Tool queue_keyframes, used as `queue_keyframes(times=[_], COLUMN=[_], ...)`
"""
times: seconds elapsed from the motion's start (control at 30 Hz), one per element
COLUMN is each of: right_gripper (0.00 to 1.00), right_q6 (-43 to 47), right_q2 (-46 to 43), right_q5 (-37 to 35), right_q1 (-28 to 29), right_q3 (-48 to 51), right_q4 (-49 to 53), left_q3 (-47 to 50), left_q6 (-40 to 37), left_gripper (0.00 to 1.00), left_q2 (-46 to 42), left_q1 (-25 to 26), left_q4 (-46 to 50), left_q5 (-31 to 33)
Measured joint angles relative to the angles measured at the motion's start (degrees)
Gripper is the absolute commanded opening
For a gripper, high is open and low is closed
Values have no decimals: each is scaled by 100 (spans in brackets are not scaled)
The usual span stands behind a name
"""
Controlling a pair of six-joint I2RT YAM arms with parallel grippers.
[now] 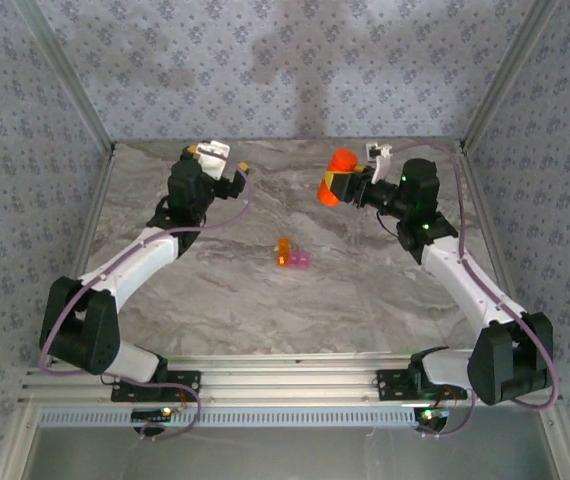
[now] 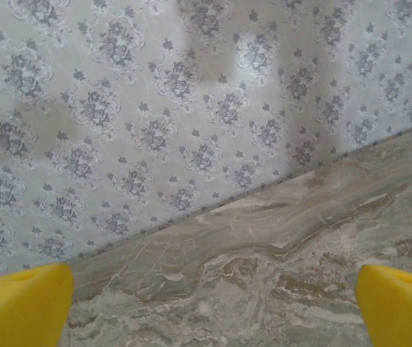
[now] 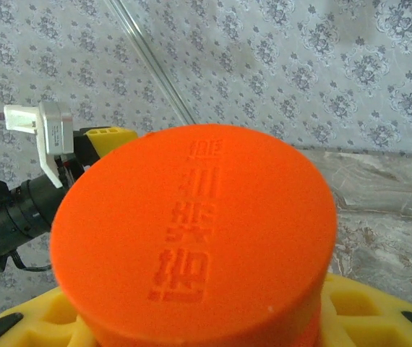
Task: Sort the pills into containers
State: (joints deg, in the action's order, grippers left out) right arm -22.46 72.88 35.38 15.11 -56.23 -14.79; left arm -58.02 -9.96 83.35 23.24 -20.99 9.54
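Right fingers [image 1: 347,188] are closed on the orange bottle [image 1: 338,177], held above the worktop [image 1: 215,290]. Left fingers [image 1: 237,176] stand fully apart, empty. The containers [image 1: 292,256] lie mid-worktop, at about 7 o'clock from the bottle, close together. Likely light, rigid, easily tipped; grip across the outer walls.

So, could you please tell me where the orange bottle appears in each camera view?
Top external: orange bottle sits upper centre-right, held in the right end effector.
Right wrist: its cap fills the centre.
Left wrist: not in this picture.
Shared landmark: the marble table.
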Motion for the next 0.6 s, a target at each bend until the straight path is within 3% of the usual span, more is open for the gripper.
queue_keyframes(times=[0.33,0.6], right_gripper=[17,17], right_q6=[149,197], right_q2=[105,146], right_q5=[15,17], right_q1=[-31,-63], right_q3=[-68,-72], right_q4=[4,33], left_q3=[-1366,-1480], left_q6=[205,675], left_gripper=[99,99], left_q2=[647,800], left_q1=[-70,-76], left_q4=[896,957], left_q5=[-876,-1467])
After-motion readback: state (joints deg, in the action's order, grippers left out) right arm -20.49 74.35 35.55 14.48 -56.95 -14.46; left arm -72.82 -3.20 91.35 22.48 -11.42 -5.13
